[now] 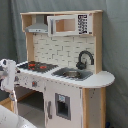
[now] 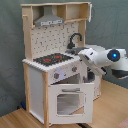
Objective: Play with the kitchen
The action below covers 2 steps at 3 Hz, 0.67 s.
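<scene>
Standing on a wooden floor against a grey curtain, the kitchen [image 2: 57, 65] fills the middle of both exterior views. Going left to right across the second exterior view: the grey hood [image 2: 48, 21] sits at about eleven o'clock, the black-red hob [image 2: 52, 59] lies on the counter [image 2: 42, 65] near the centre, the black faucet [image 2: 74, 38] rises at one o'clock, and the white arm [image 2: 102, 60] comes in from three o'clock, its front end just beside the knobs [image 2: 65, 73]. The oven door [image 2: 71, 100] at six o'clock stands partly open. Whether the fingers are open or closed, or grasping anything, I cannot tell; they are hidden behind the arm's casing. Judging by this, play has barely begun: nothing looks clearly moved, and knobs, door, faucet and sink [image 1: 71, 73] all remain to be tried.
</scene>
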{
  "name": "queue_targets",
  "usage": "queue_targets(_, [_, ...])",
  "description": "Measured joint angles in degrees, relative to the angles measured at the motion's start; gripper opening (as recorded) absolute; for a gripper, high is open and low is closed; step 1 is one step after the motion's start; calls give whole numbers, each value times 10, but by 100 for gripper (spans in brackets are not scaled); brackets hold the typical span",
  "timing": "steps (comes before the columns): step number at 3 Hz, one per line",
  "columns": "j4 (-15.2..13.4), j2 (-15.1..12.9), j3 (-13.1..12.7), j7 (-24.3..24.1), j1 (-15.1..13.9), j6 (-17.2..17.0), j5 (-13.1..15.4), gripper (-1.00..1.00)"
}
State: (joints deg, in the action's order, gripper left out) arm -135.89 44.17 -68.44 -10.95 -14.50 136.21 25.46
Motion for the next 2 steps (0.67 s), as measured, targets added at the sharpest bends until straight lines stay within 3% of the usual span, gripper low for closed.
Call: queue_targets(2, [-4,-95,20,76,-2,4,-33,100])
